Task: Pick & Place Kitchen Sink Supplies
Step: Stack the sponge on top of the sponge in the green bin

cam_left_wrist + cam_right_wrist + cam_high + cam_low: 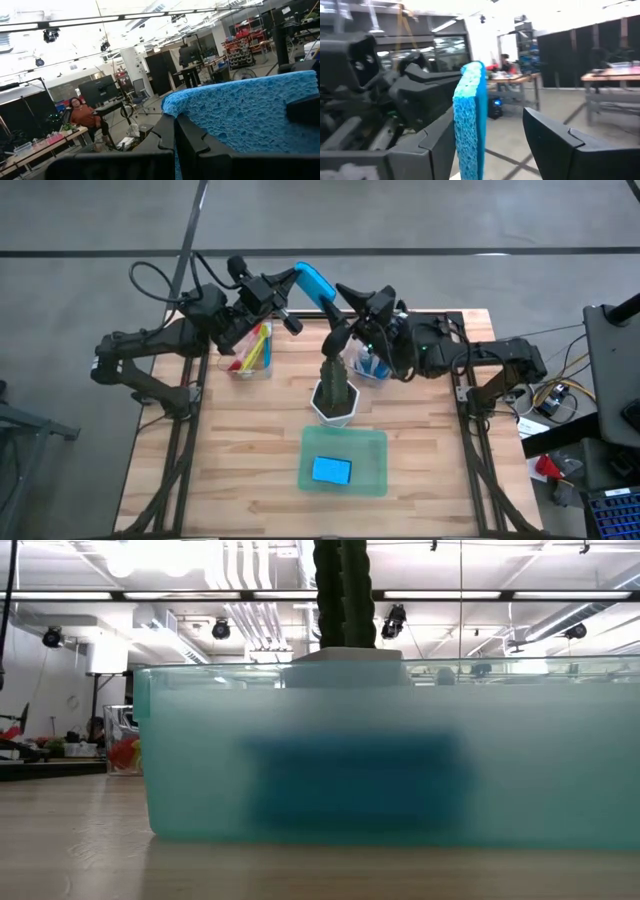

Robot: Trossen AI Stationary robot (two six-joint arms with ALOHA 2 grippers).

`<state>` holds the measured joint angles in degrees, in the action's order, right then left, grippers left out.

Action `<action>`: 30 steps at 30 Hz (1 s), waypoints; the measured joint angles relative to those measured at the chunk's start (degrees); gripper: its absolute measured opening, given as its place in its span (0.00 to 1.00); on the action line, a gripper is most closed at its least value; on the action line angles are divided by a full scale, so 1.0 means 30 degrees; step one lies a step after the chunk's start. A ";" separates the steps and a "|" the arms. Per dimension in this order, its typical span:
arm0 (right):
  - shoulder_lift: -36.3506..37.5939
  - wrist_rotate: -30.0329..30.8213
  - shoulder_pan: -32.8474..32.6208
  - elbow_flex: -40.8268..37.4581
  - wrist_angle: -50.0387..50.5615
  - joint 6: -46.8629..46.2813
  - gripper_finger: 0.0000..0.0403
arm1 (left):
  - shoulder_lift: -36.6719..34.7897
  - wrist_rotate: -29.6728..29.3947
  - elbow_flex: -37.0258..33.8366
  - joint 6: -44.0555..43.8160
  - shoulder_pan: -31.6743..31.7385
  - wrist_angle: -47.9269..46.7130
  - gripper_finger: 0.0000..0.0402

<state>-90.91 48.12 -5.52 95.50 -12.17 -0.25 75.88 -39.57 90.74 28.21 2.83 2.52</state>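
Nearest the low camera: frosted green tray [380,770], soft-cornered, a blue sponge a blur inside; seen from above at 6 o'clock on the wood table [240,440], that second sponge [331,470] flat in it. Behind, dark ribbed plant [337,385] in white pot at centre.

Raised at 12 o'clock above the far table edge: blue sponge [316,284], porous, open-celled, slab-shaped, clenched at one end by left gripper [290,280], jaws fully closed on it. Long axis running from 10 toward 4 o'clock, free end aimed at right gripper [350,300].

Right gripper [485,145] half open, nothing clasped; sponge [470,120] edge-on between its fingers, thin side presented, no contact visible on either side. Looks like a handover, right arm the receiver. Needs jaws closing across the thin face while left holds firm; soft foam likely to squash and flex, so grip well in from the tip.

Brushes [255,348], yellow and red, upright in clear bin at 10 o'clock. Another bin [372,365] at 1 o'clock, contents unclear.
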 joint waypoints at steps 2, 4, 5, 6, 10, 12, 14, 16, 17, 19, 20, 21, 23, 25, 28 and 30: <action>0.0000 -0.1104 0.0153 0.0000 -0.0013 -0.0115 0.52 | 0.0000 0.0002 0.0000 0.0000 0.0000 0.0007 0.00; 0.0000 -0.1615 0.0232 0.0000 -0.0022 -0.0564 0.49 | 0.0000 0.0007 0.0000 -0.0007 -0.0008 -0.0001 0.00; 0.0000 -0.1650 0.0236 0.0000 -0.0013 -0.0779 0.47 | 0.0000 0.0021 0.0000 -0.0007 -0.0022 -0.0007 0.00; -0.0004 -0.1693 0.0234 0.0000 -0.0013 -0.0849 0.44 | 0.0000 0.0021 0.0000 -0.0007 -0.0029 -0.0001 0.00; 0.0015 -0.1727 0.0241 0.0000 -0.0021 -0.0494 0.33 | -0.0022 0.0131 0.0000 -0.0040 -0.0029 0.0000 0.00; 0.0044 -0.1728 0.0241 0.0000 -0.0013 -0.0415 0.27 | -0.0022 0.0468 0.0000 -0.0336 -0.0022 0.0007 0.00; 0.0082 -0.1792 0.0230 0.0000 -0.0006 -0.0415 0.22 | -0.0029 0.0902 0.0000 -0.0658 -0.0029 0.0000 0.00; 0.0181 -0.2074 0.0219 0.0000 0.0082 -0.0350 0.16 | -0.0065 0.1310 0.0000 -0.0849 -0.0022 -0.0009 0.00; 0.0268 -0.2190 0.0219 -0.0007 0.0140 -0.0350 0.14 | -0.0096 0.1553 0.0000 -0.0867 -0.0022 -0.0003 0.00; 0.0465 -0.2272 0.0219 -0.0007 0.0439 -0.0353 0.10 | -0.0232 0.2014 0.0000 -0.0842 -0.0022 -0.0017 0.00; 0.0566 -0.2285 0.0219 -0.0007 0.0645 -0.0357 0.08 | -0.0300 0.2249 0.0000 -0.0838 -0.0022 -0.0032 0.00; 0.0720 -0.2301 0.0219 -0.0007 0.0843 -0.0354 0.07 | -0.0355 0.2410 0.0000 -0.0838 -0.0029 -0.0030 0.00; 0.1055 -0.2340 0.0219 -0.0015 0.1305 -0.0361 0.05 | -0.0493 0.2597 0.0000 -0.0838 -0.0036 -0.0066 0.01; 0.1384 -0.2227 0.0220 -0.0015 0.1550 -0.0371 0.05 | -0.0733 0.2583 0.0000 -0.0845 -0.0051 -0.0148 0.04; 0.1947 -0.2201 0.0226 -0.0015 0.1861 -0.0459 0.06 | -0.1220 0.2572 0.0011 -0.0900 -0.0044 -0.0295 0.12; 0.2340 -0.2205 0.0196 -0.0015 0.2532 -0.1143 0.06 | -0.1457 0.2552 0.0022 -0.0943 -0.0029 -0.0499 0.18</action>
<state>-83.90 41.51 -4.93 95.46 -4.57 -3.68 71.50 -31.92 90.80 25.38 2.74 1.03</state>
